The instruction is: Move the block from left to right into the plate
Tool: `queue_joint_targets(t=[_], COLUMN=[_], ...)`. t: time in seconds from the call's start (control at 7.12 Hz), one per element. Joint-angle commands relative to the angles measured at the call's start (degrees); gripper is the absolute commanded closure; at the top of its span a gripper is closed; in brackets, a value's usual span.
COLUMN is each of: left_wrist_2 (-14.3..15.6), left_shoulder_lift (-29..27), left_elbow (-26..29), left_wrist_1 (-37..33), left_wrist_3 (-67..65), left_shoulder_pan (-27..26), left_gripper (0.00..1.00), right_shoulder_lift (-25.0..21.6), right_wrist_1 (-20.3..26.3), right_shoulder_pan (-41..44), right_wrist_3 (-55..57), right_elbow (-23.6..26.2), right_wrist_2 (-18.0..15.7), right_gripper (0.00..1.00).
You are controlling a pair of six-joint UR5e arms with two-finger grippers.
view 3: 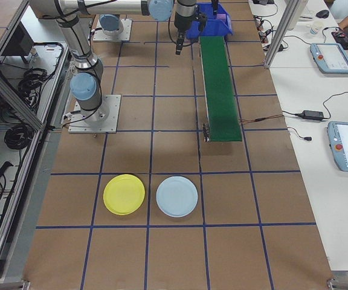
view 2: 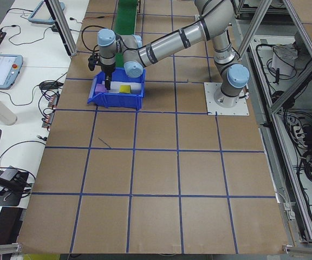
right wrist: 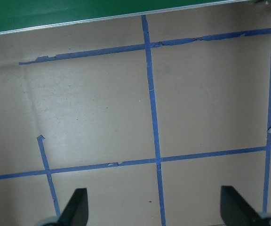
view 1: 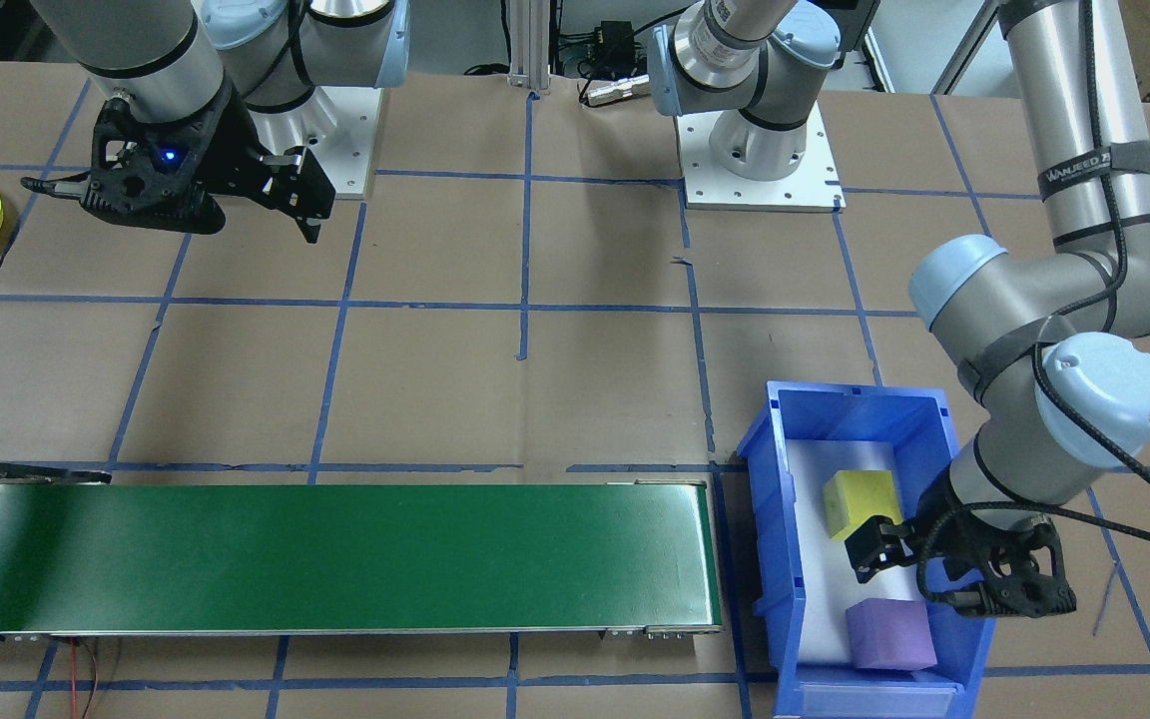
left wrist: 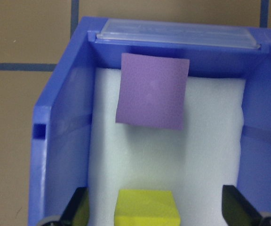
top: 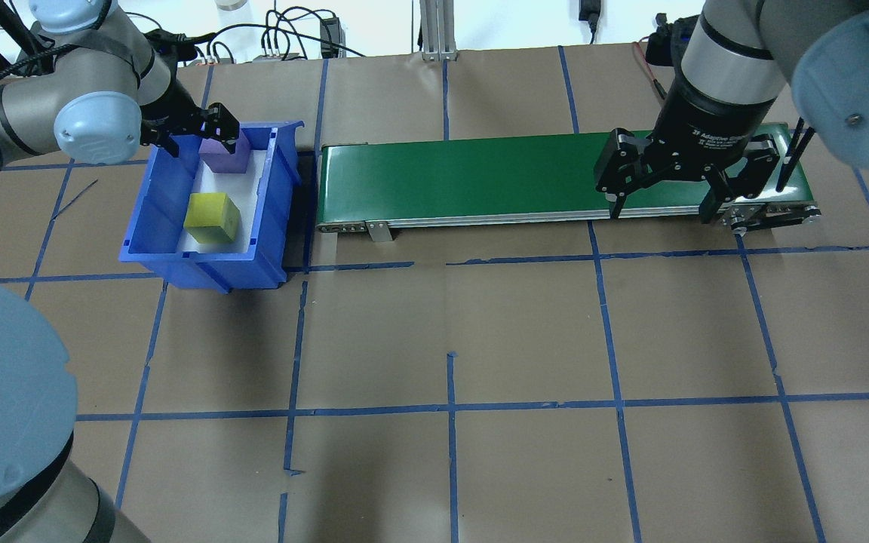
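- The table (top: pixel 449 332) carries everything: brown covering, gridded with blue tape, two arms mounted at its near edge.
- One green conveyor belt (top: pixel 525 177) lies along the far side, running left to right. It looks placed as the link between the two arms, one end just beside the bin and the other on the right arm's side.
- One blue bin (top: pixel 178 253) sits at the belt's left end, lined with white foam, so the left arm can pick from it and reach the belt nearby.
- Two plates lie well apart from the bin, past the right end of the belt: the yellow plate (view 3: pixel 124 194), the goal, and a pale blue plate (view 3: pixel 177 196) just beside it. Neither holds anything.
- Two blocks rest in the bin, apart from one another: a purple block (left wrist: pixel 153 91) against the far end wall and a yellow block (top: pixel 213 218) nearer the robot. I judge neither has been lifted yet.
- The left end effector (view 1: pixel 884 552) hangs over the bin, pointing down, fingers spread with nothing between them. The task does not say which block; from its place it could go for either.
- The right end effector (top: pixel 661 188) hovers over the bare table on the near side of the belt, fingers wide apart and empty, seemingly waiting for a block to arrive.
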Motion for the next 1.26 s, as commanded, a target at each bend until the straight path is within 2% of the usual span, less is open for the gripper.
queue_joint_targets(t=[0.0,0.7,0.98,1.12], left_wrist_2=[-0.41,-0.41,-0.5,-0.5], left_shoulder_lift=[-5.61,-9.4,-9.5,-9.32], left_elbow=[5.06,6.4,6.14,6.05], left_wrist_1=[1.45,4.0,4.0,3.83], left_wrist_3=[3.37,3.56,3.56,3.56], left_shoulder_pan=[-0.06,-0.15,-0.23,-0.5], left_gripper=[0.0,0.03,0.24,0.26], right_shoulder_lift=[0.0,0.0,0.0,0.0], right_wrist_1=[0.0,0.0,0.0,0.0], right_shoulder_pan=[-0.02,-0.02,-0.02,-0.02], right_wrist_3=[0.04,0.04,0.04,0.04], right_elbow=[0.0,0.0,0.0,0.0], right_wrist_2=[0.0,0.0,0.0,0.0], right_gripper=[0.0,0.0,0.0,0.0])
